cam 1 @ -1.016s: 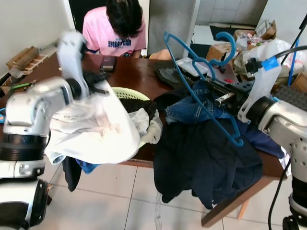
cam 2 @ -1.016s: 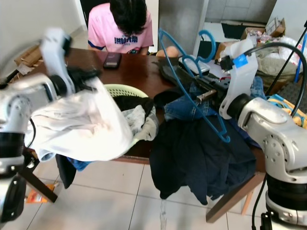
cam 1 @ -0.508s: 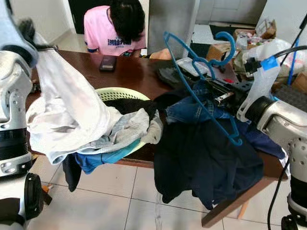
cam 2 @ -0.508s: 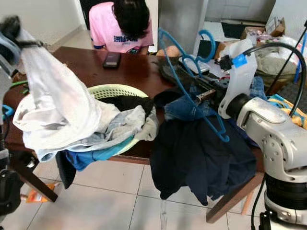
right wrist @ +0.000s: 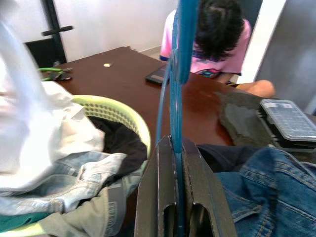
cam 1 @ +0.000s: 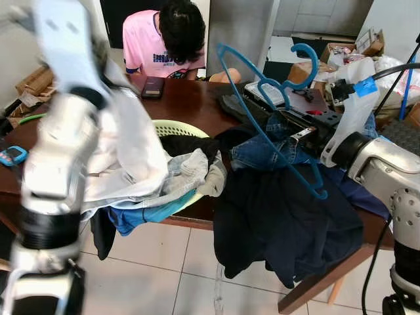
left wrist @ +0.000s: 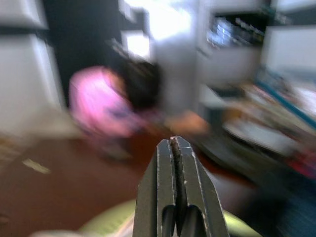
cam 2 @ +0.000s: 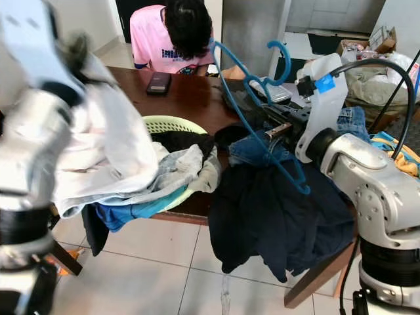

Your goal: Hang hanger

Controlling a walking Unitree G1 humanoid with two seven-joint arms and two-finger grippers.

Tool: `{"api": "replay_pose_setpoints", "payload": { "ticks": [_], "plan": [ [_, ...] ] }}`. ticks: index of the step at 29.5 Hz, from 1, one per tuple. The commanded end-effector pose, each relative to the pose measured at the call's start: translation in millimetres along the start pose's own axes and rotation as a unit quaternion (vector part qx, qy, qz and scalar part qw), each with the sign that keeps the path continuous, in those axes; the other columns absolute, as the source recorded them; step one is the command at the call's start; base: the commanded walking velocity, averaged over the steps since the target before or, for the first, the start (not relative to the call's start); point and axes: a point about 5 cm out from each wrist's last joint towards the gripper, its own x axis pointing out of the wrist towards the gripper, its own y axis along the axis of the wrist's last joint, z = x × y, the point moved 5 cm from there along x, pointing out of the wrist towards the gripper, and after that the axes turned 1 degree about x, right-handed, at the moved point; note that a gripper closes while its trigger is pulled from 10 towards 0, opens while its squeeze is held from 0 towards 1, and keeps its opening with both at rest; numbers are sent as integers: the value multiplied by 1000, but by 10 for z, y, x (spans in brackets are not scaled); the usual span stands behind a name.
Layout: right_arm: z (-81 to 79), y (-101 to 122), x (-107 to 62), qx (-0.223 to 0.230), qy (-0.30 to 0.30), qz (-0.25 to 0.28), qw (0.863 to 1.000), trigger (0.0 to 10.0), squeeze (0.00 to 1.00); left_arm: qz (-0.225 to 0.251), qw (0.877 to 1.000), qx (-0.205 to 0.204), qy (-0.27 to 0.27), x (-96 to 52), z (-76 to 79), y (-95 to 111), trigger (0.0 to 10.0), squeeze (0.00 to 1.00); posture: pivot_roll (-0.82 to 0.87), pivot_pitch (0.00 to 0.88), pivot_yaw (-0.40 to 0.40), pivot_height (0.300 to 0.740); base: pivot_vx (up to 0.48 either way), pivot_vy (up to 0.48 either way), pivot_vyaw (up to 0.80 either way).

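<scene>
Right hand [right wrist: 174,148] — clamped on hanger [cam 1: 262,111]

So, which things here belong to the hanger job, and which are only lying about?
For the job:
- blue hanger, gripped by the right pincer
- white garment, lifted by the left pincer

Lying about:
- green basket
- jeans
- dark garment
- phone
- clear box

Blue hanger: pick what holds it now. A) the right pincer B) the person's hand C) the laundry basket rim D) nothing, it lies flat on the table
A: the right pincer is shut on the blue hanger, holding it raised above the clothes on the table.
</scene>
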Motion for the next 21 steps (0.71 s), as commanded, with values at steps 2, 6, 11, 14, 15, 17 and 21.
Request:
{"api": "replay_pose_setpoints", "payload": {
  "ticks": [2, 6, 11, 14, 15, 17, 21],
  "plan": [
    [16, 22, -15, -5, -2, 4, 1000, 10000, 0, -13, 1000, -15, -17, -33, 80, -45, 0, 0, 5, 88, -11, 740, 0, 0, 0],
    [21, 20, -18, -5, -3, 3, 1000, 10000, 0, -18, 999, -21, -16, -39, 86, -73, 0, 0, 5, 88, -11, 740, 0, 0, 0],
    [25, 18, -12, -3, -6, 5, 1000, 10000, 0, -6, 1000, -6, 26, 42, -250, -10, 0, 0, 8, 88, -8, 740, 0, 0, 0],
    [25, 18, -9, -2, -8, 7, 1000, 10000, 0, 12, 998, 21, 66, 139, -628, 148, 0, 0, 14, 87, -6, 740, 0, 0, 0],
    [24, 18, -6, -2, -8, 8, 1000, 10000, 0, 26, 995, 36, 94, 176, -890, 285, 0, 0, 14, 87, -6, 740, 0, 0, 0],
    [28, 21, -3, 0, -11, 11, 1000, 10000, 0, 47, 988, 54, 137, 215, -1278, 539, 0, 0, 21, 86, -1, 740, 0, 0, 0],
    [54, 38, 4, 7, -21, 23, 1000, 10000, 0, 120, 959, 118, 227, 137, -1935, 1349, 0, 0, 37, 87, 6, 740, 0, 0, 0]
  ]
}}
